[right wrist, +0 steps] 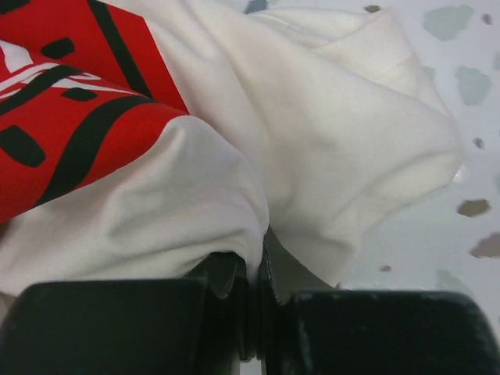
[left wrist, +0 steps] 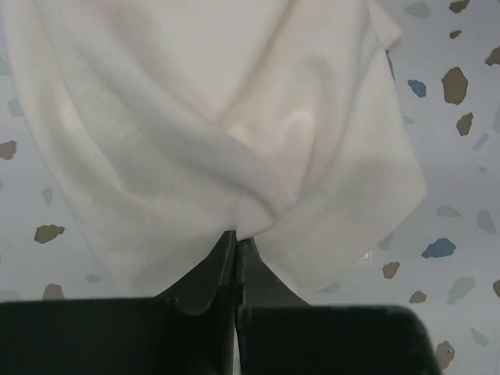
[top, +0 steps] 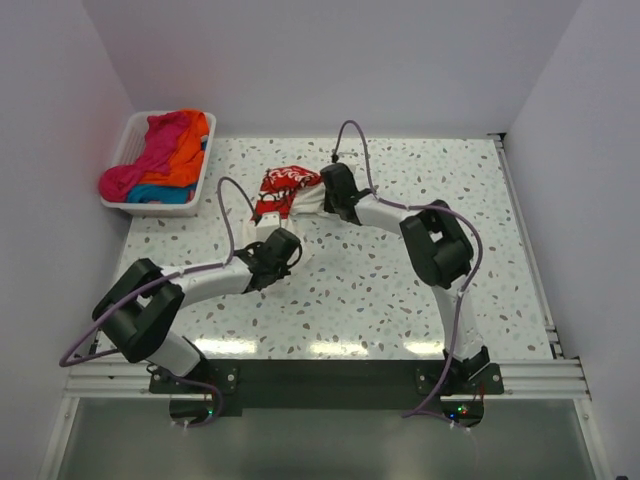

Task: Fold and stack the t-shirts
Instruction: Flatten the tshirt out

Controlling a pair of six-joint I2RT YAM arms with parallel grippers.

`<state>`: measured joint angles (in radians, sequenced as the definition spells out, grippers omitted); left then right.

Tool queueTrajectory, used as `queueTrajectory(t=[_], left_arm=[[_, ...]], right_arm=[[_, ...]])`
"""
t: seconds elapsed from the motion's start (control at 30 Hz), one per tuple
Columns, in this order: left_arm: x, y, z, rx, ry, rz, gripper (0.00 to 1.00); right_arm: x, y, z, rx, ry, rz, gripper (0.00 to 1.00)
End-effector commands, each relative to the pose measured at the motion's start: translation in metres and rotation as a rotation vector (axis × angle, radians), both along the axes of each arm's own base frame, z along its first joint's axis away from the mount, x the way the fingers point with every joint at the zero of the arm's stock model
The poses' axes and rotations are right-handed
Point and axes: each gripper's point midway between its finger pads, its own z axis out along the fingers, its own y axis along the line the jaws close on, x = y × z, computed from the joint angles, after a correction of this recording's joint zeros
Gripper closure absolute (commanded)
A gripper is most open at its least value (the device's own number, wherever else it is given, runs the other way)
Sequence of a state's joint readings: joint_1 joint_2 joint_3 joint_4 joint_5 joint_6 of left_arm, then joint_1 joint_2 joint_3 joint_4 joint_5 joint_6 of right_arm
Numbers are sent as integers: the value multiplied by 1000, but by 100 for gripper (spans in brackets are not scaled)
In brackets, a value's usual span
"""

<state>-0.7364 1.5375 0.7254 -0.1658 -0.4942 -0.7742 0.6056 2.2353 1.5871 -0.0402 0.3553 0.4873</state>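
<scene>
The cream-white t-shirt (top: 288, 195) with the red logo print lies bunched on the speckled table between my two grippers. My left gripper (top: 281, 243) is shut on its near edge; in the left wrist view (left wrist: 234, 238) the cloth (left wrist: 234, 117) fans out from the pinch. My right gripper (top: 335, 190) is shut on its right side; in the right wrist view (right wrist: 260, 254) a fold of the shirt (right wrist: 344, 133) sits between the jaws, red print at upper left. Magenta-pink, orange and blue t-shirts (top: 160, 155) lie heaped in the basket.
The white slatted basket (top: 135, 208) stands at the table's far left corner. White walls close the back and both sides. A metal rail (top: 530, 250) runs along the table's right edge. The arm bases sit at the near edge.
</scene>
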Motion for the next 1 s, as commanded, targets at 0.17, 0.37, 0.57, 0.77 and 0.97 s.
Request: queueTrajectory(t=[0.17, 0.37, 0.57, 0.77, 0.97], left_arm=[[31, 62, 88, -68, -170, 189, 100], [56, 95, 163, -88, -316, 266, 100], [107, 118, 183, -57, -333, 306, 100], [173, 110, 176, -74, -233, 202, 84], [135, 81, 189, -198, -284, 140, 27]], right_arm=[[-32, -114, 126, -58, -84, -186, 100], [-86, -168, 192, -154, -131, -210, 97], [-69, -188, 189, -195, -94, -227, 85], [-39, -193, 166, -176, 14, -212, 55], [-70, -200, 154, -114, 5, -243, 23]])
